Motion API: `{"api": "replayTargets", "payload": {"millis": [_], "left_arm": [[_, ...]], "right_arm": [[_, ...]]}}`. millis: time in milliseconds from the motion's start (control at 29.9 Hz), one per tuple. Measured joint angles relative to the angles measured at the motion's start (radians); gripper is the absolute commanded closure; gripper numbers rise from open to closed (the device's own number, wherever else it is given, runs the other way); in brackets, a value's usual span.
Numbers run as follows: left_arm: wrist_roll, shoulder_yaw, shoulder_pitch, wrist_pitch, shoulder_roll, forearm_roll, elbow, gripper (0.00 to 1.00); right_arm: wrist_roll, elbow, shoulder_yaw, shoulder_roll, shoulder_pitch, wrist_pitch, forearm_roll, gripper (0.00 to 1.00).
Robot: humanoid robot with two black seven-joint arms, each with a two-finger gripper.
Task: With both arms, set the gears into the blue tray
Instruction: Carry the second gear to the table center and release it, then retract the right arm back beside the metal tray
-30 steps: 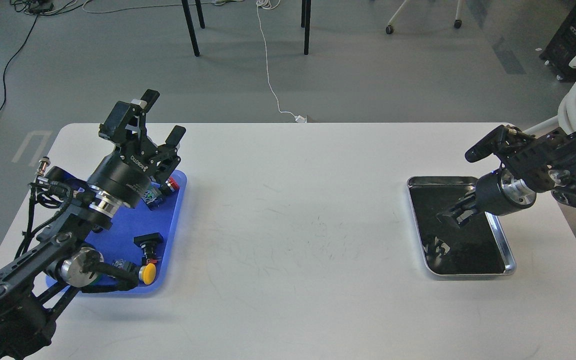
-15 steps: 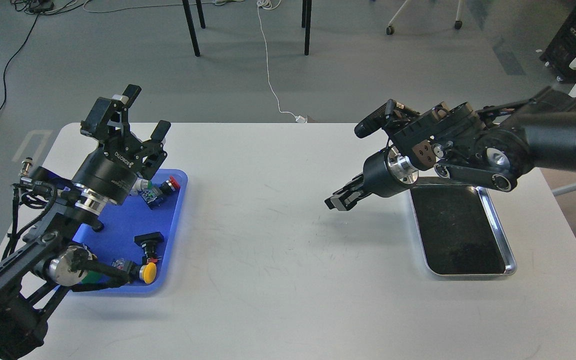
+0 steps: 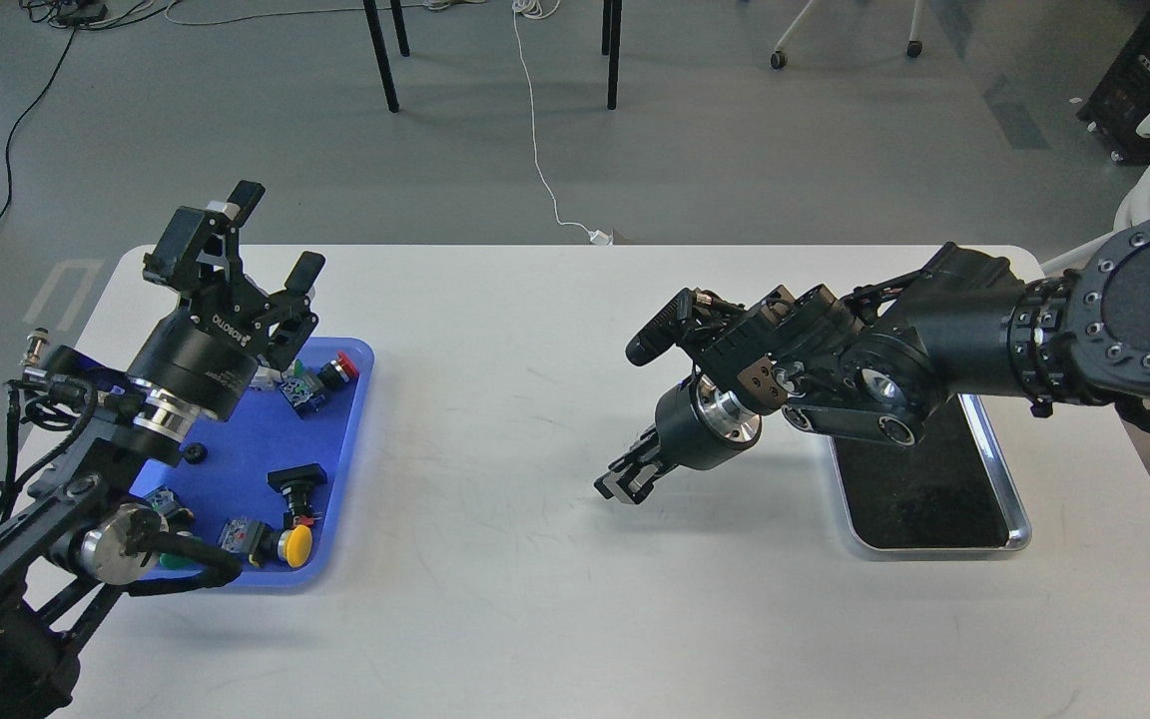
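Note:
The blue tray (image 3: 236, 439) lies at the table's left. One tiny black gear (image 3: 195, 453) rests on it near my left wrist. My left gripper (image 3: 276, 235) is raised over the tray's far edge, open and empty. My right gripper (image 3: 620, 484) hangs low over the bare table middle, left of the metal tray, pointing down and left. Its fingers are drawn together. Anything pinched between them is too small to see.
Push-button switches with red (image 3: 338, 369), green (image 3: 295, 379), black (image 3: 297, 482) and yellow (image 3: 293, 544) caps lie in the blue tray. The silver-rimmed metal tray (image 3: 1019, 519) with black lining sits at the right, partly under my right forearm. Chair legs and cables are beyond the table.
My right arm has swung out of the metal tray and leftward to the table's middle, dropping lower. My left gripper has drifted slightly left, still open, uncovering the gear.

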Motion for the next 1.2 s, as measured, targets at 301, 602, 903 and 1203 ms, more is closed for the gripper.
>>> {"api": "replayTargets", "payload": {"millis": [301, 602, 903, 1203], "left_arm": [[0.000, -0.001, 0.002, -0.001, 0.003, 0.000, 0.001, 0.02], [0.000, 0.001, 0.005, -0.001, 0.004, 0.002, 0.001, 0.02], [0.000, 0.001, 0.006, -0.001, 0.002, 0.002, 0.000, 0.02], [0.000, 0.001, 0.005, -0.001, -0.002, 0.001, 0.004, 0.02]], "right_arm": [[0.000, -0.002, -0.002, 0.000, -0.019, -0.015, 0.000, 0.49], [0.000, -0.004, 0.018, 0.000, -0.019, -0.020, 0.122, 0.06], [0.000, 0.000, 0.189, -0.143, -0.016, -0.012, 0.241, 0.06], [0.000, 0.056, 0.529, -0.410, -0.186, -0.019, 0.550, 0.06]]}}
